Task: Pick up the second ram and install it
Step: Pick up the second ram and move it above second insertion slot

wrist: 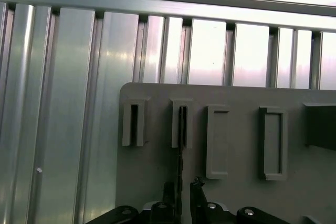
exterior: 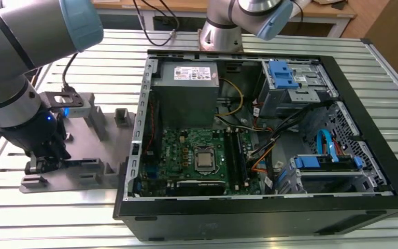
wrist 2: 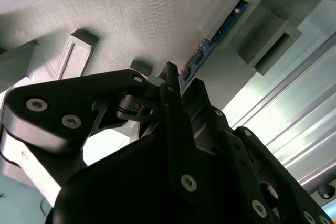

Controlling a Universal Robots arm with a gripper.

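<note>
- The second ram (wrist 2: 216,35) stands on its long edge in a narrow slotted holder (wrist 2: 227,8). In the first wrist view the second ram (wrist: 180,145) reads as a thin dark line running out of that slot toward the fingers.
- The gripper (wrist: 182,188) straddles the stick's near end, one finger on each flat face. The fingers are narrowly spread, and a sliver of gap shows beside at least one, so I judge the stick is not yet pinched.
- The step in hand looks to be taking hold of the stick in its holder. The stick should sit centred between the pads so that both faces are met together. A one-sided touch would likely tip it in the slot.
- The board is thin, so the squeeze should be modest and square to its faces. Any pull should run in line with the slot walls, or the stick may bind.
- The neighbouring holders (wrist: 209,140) stand close by, leaving the fingers little room to sweep sideways.
- In the exterior view the gripper (exterior: 43,165) is down over the grey fixture plate (exterior: 95,179) at lower left.
- The open computer case (exterior: 268,212) and its green motherboard (exterior: 185,148) lie well apart, to the exterior view's right.
</note>
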